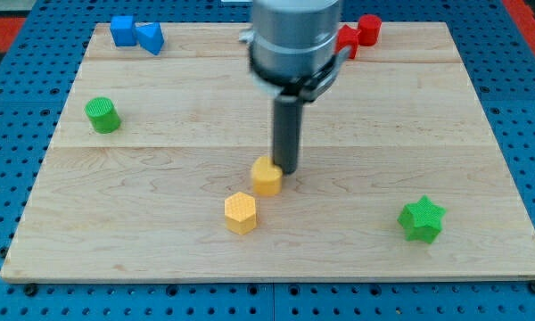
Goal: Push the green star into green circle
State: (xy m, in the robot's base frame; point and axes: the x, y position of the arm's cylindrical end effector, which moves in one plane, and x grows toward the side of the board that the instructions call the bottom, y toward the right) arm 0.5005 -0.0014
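1. The green star (422, 219) sits near the board's (160, 259) lower right corner, close to the view's bottom edge and right edge, with bare wood on its left and above it.
2. The green circle (102, 115) stands far off at the view's left, near the left edge, well apart from the star.
3. Between them, low centre, lie two yellow blocks: a rounded yellow block (267, 176) and a yellow hexagon (240, 213) just below-left of it, close but not clearly touching.
4. Along the top edge I see two blue blocks (135, 33) at left, touching, and two red blocks (358, 34) at right, partly hidden by the arm.
5. My arm hangs upright from the top centre; my tip (287, 170) touches the rounded yellow block's right side, well apart from the star.
6. I have no jaws, only the rod.
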